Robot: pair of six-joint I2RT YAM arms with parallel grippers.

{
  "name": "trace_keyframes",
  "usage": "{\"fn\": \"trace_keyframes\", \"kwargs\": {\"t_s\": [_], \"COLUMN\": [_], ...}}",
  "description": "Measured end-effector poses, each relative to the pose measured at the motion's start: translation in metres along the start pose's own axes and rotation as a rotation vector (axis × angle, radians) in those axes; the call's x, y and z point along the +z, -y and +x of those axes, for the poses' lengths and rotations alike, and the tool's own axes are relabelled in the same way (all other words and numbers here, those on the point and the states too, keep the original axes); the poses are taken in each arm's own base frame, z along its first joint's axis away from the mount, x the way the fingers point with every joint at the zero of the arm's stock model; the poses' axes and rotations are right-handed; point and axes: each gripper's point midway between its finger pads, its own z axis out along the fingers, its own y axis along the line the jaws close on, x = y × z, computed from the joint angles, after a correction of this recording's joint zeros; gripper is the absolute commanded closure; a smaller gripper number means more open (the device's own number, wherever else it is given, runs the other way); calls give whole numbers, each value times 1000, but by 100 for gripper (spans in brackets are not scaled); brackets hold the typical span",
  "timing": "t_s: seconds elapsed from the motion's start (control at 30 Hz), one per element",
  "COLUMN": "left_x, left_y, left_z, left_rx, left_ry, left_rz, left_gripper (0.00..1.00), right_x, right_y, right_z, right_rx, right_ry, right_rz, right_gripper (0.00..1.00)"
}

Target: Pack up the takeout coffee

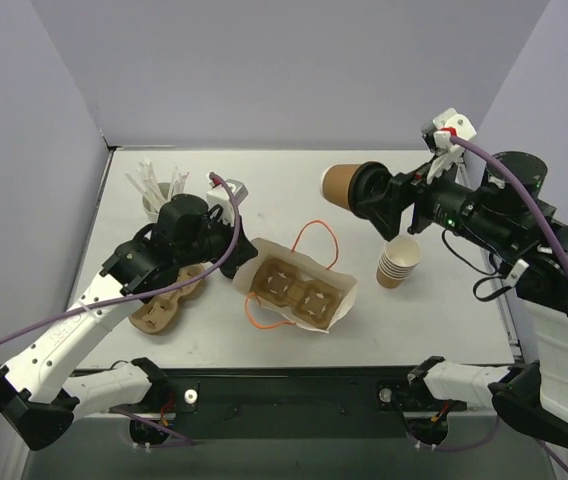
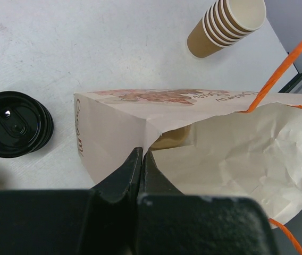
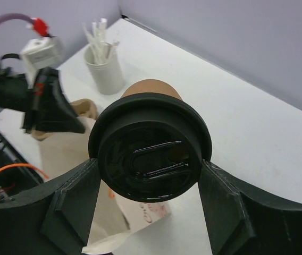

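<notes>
**Coffee cup lifted, not yet bagged**

Status: the coffee cup (image 1: 339, 185), brown paper with a black lid, hangs in the air above the far right part of the table (image 1: 444, 330). It lies on its side, with its base toward the paper bag (image 1: 299, 285). The right gripper (image 1: 369, 195) clamps it at the lid end, one finger on each side. The left gripper (image 2: 141, 159) has its fingers pressed together on the edge of the bag, apparently pinching the paper to hold the mouth open. A cardboard cup tray (image 1: 289, 285) sits inside.

Remaining: carry the cup over the bag, turn it upright, seat it in a tray well and release it.

Limits of view:
- The pile of black lids (image 2: 13, 123) is covered by the left arm in the overhead view.
- Most of the bag's interior is screened by paper in the left wrist view.
- How much paper lies between the left fingers cannot be made out.
- The cup's contents cannot be seen.
</notes>
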Motion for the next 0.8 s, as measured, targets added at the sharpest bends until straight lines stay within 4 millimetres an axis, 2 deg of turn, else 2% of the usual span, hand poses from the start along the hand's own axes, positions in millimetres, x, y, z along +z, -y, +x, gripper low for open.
{"fn": "trace_keyframes", "kwargs": {"t_s": [0.17,0.23,0.43,0.53,0.63,0.8], "left_x": [5,6,10,9,7,-3], "left_y": [-3,-3,-2,-2,2,17], "left_z": [2,2,0,-1,-3,-13], "left_rx": [-13,-24,-50,-52,-49,-25], "left_ry": [-10,-12,-17,-14,-4,80], "left_rz": [-16,-20,-21,-20,-2,91], "left_gripper": [100,100,100,100,100,100], "right_x": [-16,-16,-7,-1,4,17], "right_y": [-45,-59,-118,-135,-143,-140], "right_z": [-8,-4,45,59,76,106], "right_rx": [-2,-15,-105,-167,-245,-399], "right_ry": [46,45,-109,-160,-214,-292], "right_rz": [-168,-220,-376,-385,-353,-235], "right_gripper": [47,47,47,47,48,48]}}
